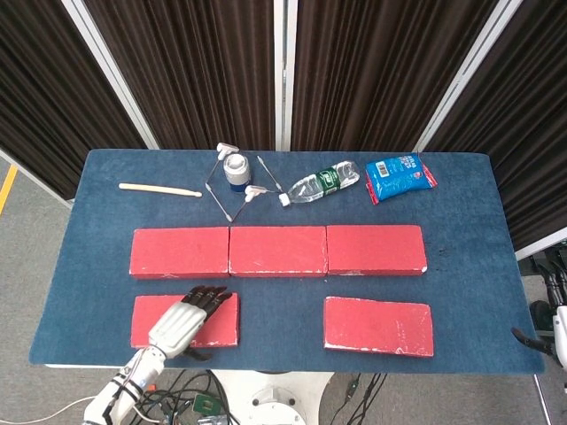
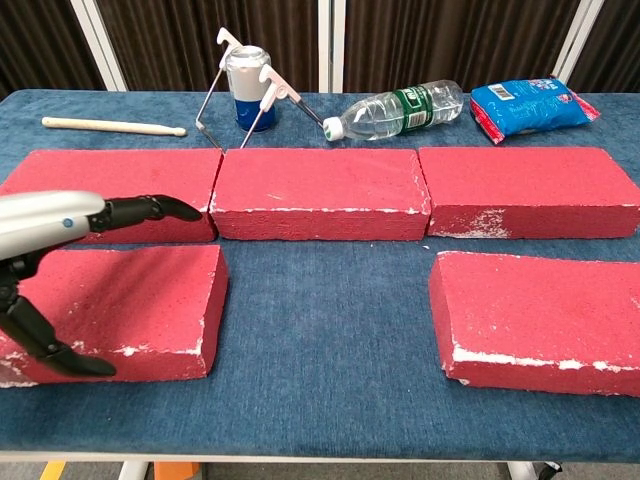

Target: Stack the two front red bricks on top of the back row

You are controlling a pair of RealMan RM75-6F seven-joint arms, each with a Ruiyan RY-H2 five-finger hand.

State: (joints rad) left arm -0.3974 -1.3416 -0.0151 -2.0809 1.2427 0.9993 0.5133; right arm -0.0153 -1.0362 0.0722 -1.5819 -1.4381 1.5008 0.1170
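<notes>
Three red bricks form the back row: left, middle, right. In front of them lie the front left brick and the front right brick. My left hand hovers over the front left brick, dark fingers stretched toward the back row and thumb hanging down at the brick's near face. It holds nothing. My right hand shows only at the right frame edge, off the table, fingers and thumb apart.
Along the back of the blue table lie a wooden stick, a can with white-handled wire tools leaning by it, a plastic bottle and a blue packet. Dark curtains stand behind.
</notes>
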